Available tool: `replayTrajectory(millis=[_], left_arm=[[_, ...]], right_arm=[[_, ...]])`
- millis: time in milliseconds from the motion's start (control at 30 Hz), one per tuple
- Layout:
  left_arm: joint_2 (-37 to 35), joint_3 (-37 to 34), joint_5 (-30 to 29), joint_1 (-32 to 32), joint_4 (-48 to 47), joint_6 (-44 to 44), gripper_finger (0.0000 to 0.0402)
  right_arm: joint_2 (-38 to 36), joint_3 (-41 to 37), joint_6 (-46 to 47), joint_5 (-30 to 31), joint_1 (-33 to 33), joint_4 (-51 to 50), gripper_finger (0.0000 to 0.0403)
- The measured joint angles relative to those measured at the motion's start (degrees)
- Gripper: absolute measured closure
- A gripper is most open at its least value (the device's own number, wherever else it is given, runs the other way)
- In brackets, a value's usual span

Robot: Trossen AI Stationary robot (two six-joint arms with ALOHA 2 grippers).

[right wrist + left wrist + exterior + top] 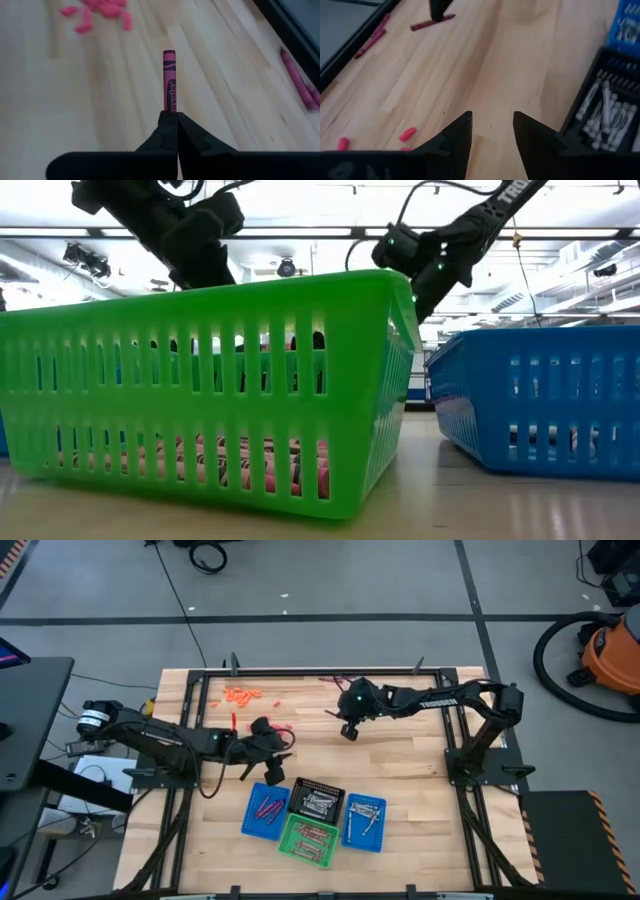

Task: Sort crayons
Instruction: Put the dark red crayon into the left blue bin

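Gripped between the closed fingers of the right end effector point(170, 131), a maroon crayon point(169, 80) sticks straight out over the wooden surface point(400, 770), well beyond the black basket point(317, 802) toward the far edge. Left end effector point(491, 131) hangs with its fingers apart and empty just beside the black basket of silvery crayons point(606, 112). Loose pink crayon pieces point(240, 695) lie far from that basket near the surface's far left corner.

baskets point(312, 817): clustered at table point(420, 770) front | loose crayons point(241, 695): far-left, behind left gripper point(268, 752)
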Motion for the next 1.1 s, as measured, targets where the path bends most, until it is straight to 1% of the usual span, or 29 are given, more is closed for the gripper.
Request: replayTrajectory(millis=[200,467,633,933,1100], left_arm=[[4.7,0.0,0.2,0.7,6.6,6.2,0.0246],[8.5,0.0,0.9,4.6,11.8,6.2,0.0246],[8.8,0.0,3.4,6.2,13.2,6.3,0.0246],[8.8,0.0,3.7,7.2,15.7,7.5,0.0246],[8.8,0.0,5.6,7.2,16.9,7.7,0.0246]], right_arm=[[-1.5,0.1,-1.7,0.0,3.8,2.5,0.0397],[-2.3,0.1,-4.0,0.1,7.5,3.8,0.0397],[-2.3,0.1,-5.2,0.1,9.3,4.8,0.0397],[-2.3,0.1,-7.5,0.2,11.7,7.3,0.0397],[-2.3,0.1,-8.8,0.1,12.7,8.3,0.0397]])
